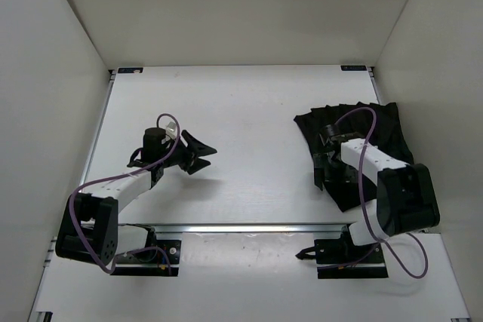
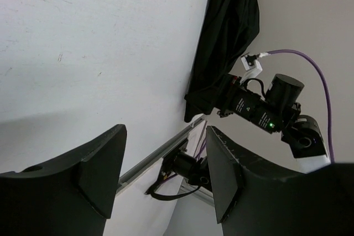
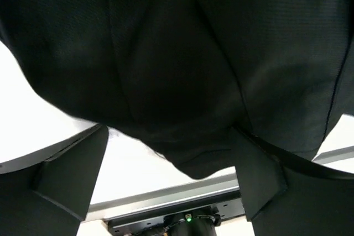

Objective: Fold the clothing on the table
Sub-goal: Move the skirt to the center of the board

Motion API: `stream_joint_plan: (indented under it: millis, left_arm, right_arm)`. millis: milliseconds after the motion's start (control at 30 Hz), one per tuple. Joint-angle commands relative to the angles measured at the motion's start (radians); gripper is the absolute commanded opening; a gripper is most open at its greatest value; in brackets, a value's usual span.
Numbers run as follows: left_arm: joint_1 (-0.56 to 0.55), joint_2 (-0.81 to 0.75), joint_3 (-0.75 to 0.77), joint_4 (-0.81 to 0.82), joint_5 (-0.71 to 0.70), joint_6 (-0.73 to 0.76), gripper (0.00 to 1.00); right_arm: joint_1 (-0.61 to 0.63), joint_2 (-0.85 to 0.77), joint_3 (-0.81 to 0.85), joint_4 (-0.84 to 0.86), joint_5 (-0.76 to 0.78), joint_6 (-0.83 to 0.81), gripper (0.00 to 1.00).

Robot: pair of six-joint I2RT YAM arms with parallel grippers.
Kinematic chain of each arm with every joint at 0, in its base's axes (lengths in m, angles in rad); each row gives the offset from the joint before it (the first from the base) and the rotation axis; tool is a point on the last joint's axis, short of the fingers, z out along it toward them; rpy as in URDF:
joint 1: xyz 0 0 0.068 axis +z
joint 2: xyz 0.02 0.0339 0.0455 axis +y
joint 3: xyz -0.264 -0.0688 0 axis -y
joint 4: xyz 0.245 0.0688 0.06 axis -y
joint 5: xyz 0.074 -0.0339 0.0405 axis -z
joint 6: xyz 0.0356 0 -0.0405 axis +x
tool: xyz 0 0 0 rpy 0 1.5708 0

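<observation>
Presently: wrinkled black fabric garment [image 1: 377,122] on flat white counter [image 1: 226,103]. Right gripper [image 3: 166,175] wide over its near edge; left gripper [image 2: 166,153] wide, apart. Step: first grasp; next, pinch edge.

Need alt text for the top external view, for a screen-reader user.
Black clothing lies crumpled on the right side of the white table, with the right pincer open over its near left edge. The left pincer, also open, is over the table's left half, well apart from the fabric.

Clothing [image 1: 383,124]: matt black cloth, fine weave, wrinkled. Table [image 1: 249,111]: smooth matt white, faintly scuffed. Rail [image 1: 249,226]: bare metal.
</observation>
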Motion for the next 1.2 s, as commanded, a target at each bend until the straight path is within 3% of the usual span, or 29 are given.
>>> stream_joint_plan:
  millis: [0,33,100,133,200,300,467,567,667,733,800,867,933,1033,1100,1167]
  left_arm:
    - [0.022,-0.038,0.014,-0.001,0.022,-0.003,0.69]
    - [0.024,-0.044,0.017,-0.009,0.017,0.004,0.69]
    - [0.035,-0.041,0.017,-0.009,0.028,0.003,0.65]
    - [0.041,-0.052,0.019,-0.010,0.031,0.001,0.58]
    - [0.064,-0.051,0.013,-0.007,0.035,0.004,0.38]
    - [0.101,-0.063,0.017,0.011,0.052,-0.002,0.22]
    - [0.186,-0.120,0.028,-0.026,0.066,0.021,0.21]
    - [0.254,-0.164,0.045,-0.064,0.086,0.027,0.20]
    - [0.288,-0.186,0.068,-0.081,0.091,0.023,0.18]
    - [0.308,-0.195,0.082,-0.085,0.103,0.027,0.17]
    - [0.319,-0.196,0.109,-0.101,0.112,0.036,0.14]
    - [0.322,-0.204,0.120,-0.147,0.111,0.053,0.10]
    - [0.332,-0.216,0.131,-0.162,0.091,0.061,0.00]
    - [0.313,-0.229,0.113,-0.168,0.069,0.067,0.00]
    - [0.276,-0.215,0.100,-0.165,0.042,0.073,0.00]
    - [0.218,-0.189,0.093,-0.138,0.017,0.058,0.08]
  right_arm:
    - [0.005,0.064,0.044,0.013,0.019,0.027,0.85]
    - [0.005,0.082,0.054,0.017,-0.004,0.027,0.77]
    - [0.020,0.101,0.077,0.024,-0.045,0.028,0.17]
    - [0.039,0.110,0.101,0.019,-0.074,0.042,0.00]
    - [0.107,0.107,0.146,0.027,-0.151,0.050,0.00]
    - [0.172,0.140,0.291,0.071,-0.437,0.083,0.00]
    - [0.207,0.274,0.746,0.073,-0.701,0.113,0.00]
    - [0.194,0.405,1.308,-0.040,-0.792,0.129,0.01]
    - [0.148,0.443,1.482,-0.081,-0.880,0.191,0.00]
    - [0.113,0.374,1.393,-0.059,-0.914,0.200,0.00]
    - [0.091,0.265,1.174,0.025,-0.900,0.209,0.00]
    - [0.039,0.074,0.768,0.231,-0.981,0.292,0.00]
    - [-0.007,-0.047,0.481,0.347,-1.064,0.342,0.00]
    - [-0.004,-0.177,0.099,0.363,-1.044,0.308,0.01]
    - [-0.015,-0.201,-0.028,0.347,-1.033,0.274,0.00]
    - [-0.039,-0.200,-0.122,0.337,-1.006,0.236,0.00]
